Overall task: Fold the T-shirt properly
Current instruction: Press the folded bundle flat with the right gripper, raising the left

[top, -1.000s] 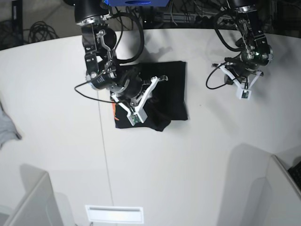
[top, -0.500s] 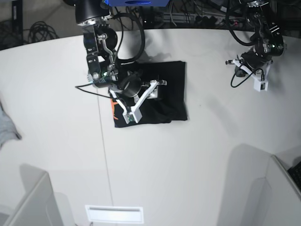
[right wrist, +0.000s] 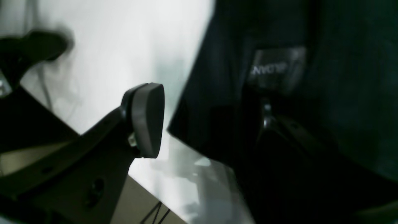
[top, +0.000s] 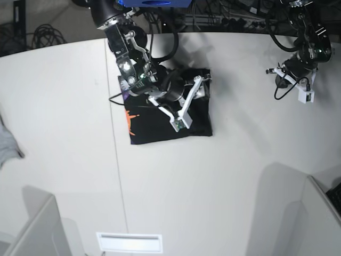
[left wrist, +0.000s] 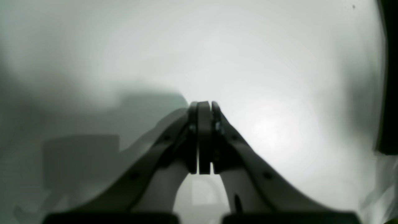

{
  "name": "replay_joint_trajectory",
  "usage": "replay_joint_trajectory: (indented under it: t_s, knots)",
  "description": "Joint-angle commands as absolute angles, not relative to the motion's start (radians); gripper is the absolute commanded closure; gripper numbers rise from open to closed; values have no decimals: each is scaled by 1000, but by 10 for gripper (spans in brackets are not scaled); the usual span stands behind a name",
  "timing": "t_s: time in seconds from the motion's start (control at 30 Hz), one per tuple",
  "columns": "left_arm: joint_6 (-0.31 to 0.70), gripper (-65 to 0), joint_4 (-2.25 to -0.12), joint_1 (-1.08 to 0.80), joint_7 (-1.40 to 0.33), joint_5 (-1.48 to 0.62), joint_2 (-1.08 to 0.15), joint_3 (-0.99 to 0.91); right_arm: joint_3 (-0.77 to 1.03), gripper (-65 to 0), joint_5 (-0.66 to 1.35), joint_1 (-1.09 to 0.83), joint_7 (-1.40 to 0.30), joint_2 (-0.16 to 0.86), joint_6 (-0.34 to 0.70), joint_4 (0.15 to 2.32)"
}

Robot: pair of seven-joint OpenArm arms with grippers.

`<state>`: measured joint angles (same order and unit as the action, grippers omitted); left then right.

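Fingers (left wrist: 204, 137) on my left arm are pressed together with nothing between them, hanging over bare white tabletop (left wrist: 248, 62) at the far right of the scene, well apart from the cloth. On my right arm the fingers (right wrist: 146, 119) stand wide apart: in the right wrist view one dark pad is over the pale tabletop and the other is lost against black fabric, and I cannot tell whether either touches it. That right gripper (top: 187, 104) sits over the T-shirt (top: 160, 120), which lies folded into a rough rectangle on the tabletop toward the far side, slightly left of centre. An orange graphic (top: 129, 118) shows at its left edge. A grey cloth (top: 7, 143) lies at the left edge of the tabletop.
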<state>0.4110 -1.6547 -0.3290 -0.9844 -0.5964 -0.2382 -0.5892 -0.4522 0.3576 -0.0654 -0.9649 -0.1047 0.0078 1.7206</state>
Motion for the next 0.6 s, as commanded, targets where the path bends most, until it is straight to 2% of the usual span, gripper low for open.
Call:
replay_joint_trajectory:
  t_s: [0.0, 0.33, 0.43, 0.57]
  knots:
    - [414, 0, -1670, -326, -974, -604, -252, -595, -475, -360, 371, -45, -944, -120, 13, 1738]
    - [414, 0, -1670, -321, -974, -604, -252, -595, -716, -360, 371, 53, -943, -130, 13, 1744]
    - [414, 0, -1670, -325, -974, -607, -252, -590, -699, -360, 364, 68, -943, -128, 13, 1761]
    - [414, 0, -1672, -328, -974, -611, -243, -579, -536, -356, 364, 44, -941, -93, 13, 1833]
